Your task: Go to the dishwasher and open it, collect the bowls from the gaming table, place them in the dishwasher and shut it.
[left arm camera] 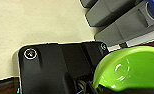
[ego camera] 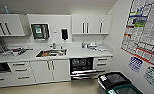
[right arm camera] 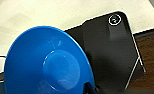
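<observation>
1. The dishwasher (ego camera: 81, 68), a steel-fronted machine under the white counter (ego camera: 75, 53), stands open with its dark racks showing.
2. The small round lime green plastic bowl (left arm camera: 128, 68) sits close at the left wrist.
3. The bright blue round plastic bowl (right arm camera: 46, 71) sits close at the right wrist.
4. I cannot tell how either gripper's fingers stand.

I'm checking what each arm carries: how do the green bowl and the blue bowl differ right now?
The green bowl is lime, seen at the left wrist with its glossy inside showing; the blue bowl is bright blue, seen at the right wrist with its flat round base showing. Both are round, plain-coloured and glossy.
</observation>
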